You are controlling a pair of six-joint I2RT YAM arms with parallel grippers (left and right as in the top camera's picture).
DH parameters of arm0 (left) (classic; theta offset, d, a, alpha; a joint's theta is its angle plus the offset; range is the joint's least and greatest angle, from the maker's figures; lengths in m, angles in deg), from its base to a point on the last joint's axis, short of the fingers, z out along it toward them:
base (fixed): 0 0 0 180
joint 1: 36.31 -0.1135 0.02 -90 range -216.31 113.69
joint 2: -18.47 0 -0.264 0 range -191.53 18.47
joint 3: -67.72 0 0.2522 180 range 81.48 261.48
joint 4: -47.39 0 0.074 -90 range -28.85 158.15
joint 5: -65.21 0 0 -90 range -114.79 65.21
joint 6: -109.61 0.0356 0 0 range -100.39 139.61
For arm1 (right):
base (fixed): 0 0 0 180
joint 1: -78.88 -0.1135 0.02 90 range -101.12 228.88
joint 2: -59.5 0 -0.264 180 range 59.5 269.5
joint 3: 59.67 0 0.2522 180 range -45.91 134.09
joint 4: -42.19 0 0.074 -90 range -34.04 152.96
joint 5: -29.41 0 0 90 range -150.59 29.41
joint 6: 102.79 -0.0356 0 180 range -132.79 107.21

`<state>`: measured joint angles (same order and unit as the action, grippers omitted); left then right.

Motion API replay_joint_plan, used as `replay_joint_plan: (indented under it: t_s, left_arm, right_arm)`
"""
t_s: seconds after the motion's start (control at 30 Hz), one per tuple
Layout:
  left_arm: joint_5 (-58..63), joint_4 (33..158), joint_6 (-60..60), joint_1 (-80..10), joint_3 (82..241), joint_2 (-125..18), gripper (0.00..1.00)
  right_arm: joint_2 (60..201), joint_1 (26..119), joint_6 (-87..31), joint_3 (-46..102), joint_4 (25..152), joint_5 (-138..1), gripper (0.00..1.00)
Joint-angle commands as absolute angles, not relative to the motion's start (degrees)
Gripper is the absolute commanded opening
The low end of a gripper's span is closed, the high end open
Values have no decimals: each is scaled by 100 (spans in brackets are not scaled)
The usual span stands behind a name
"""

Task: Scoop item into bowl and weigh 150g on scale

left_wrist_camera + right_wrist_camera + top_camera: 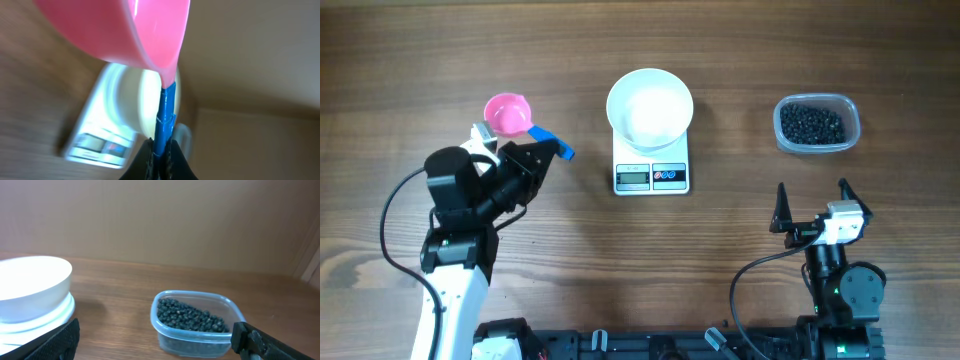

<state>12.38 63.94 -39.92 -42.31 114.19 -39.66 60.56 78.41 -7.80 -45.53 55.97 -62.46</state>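
- Wood-grain table (420, 60), seen from above: my left gripper (546, 150) is clamped tight on the blue handle of a pink scoop (507, 113).
- My right gripper (812, 192) stands spread wide, gripping nothing.
- Tiny round black beads (811, 124), a loose dark heap, lie in a clear plastic tub (857, 120) beyond my right gripper.
- Round white bowl (650, 108) sits on the small white scale (652, 177) at mid-table, well apart from the tub.

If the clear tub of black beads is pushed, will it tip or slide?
Probably it slides rather than tips: the tub looks low and wide. It seems thin, clear plastic, so squeezing may flex its walls. The beads are small, round and loose, so a jolt could spill them.
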Motion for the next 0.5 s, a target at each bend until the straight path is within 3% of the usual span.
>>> replay_joint_plan:
  t_s: [0.0,0.37,0.47]
  left_arm:
    - [1741,6184,-4757,-4248,11364,-3798,4]
    - [2250,5067,-4757,-4248,11364,-3778,4]
    - [2438,4766,-4757,-4246,11364,-3778,4]
  right_arm:
    - [6047,7809,322,-4561,5579,-6193,100]
    - [6045,7809,792,-4561,5372,-6318,100]
    - [6047,7809,523,-4561,4709,-8572,100]
